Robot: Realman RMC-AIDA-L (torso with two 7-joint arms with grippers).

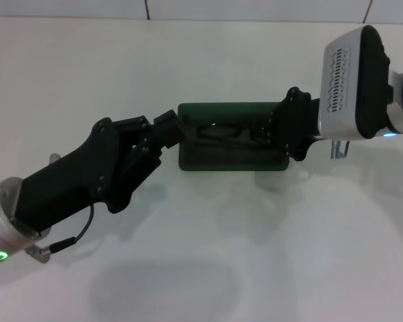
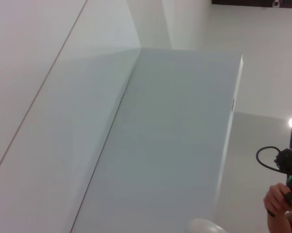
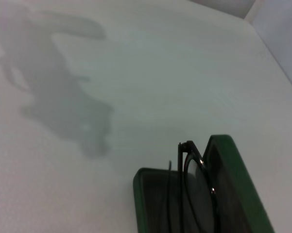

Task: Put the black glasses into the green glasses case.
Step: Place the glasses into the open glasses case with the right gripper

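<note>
Head view: the green glasses case (image 1: 231, 137) lies open on the white worktop (image 1: 208, 255), between the two arms.
Black glasses: the black glasses (image 1: 224, 131) lie folded inside the case; in the right wrist view the frame (image 3: 192, 167) stands against the raised lid side (image 3: 233, 179).
Left end effector: the left end effector (image 1: 169, 129) is held high above the table, fingers close together; whether they grip anything I cannot tell.
Right end effector: the right end effector (image 1: 290, 133) sits at the case's right end, over its rim; finger spread cannot be told.
Left wrist view: bare walls and a person's hand (image 2: 281, 200) holding a cabled device.
</note>
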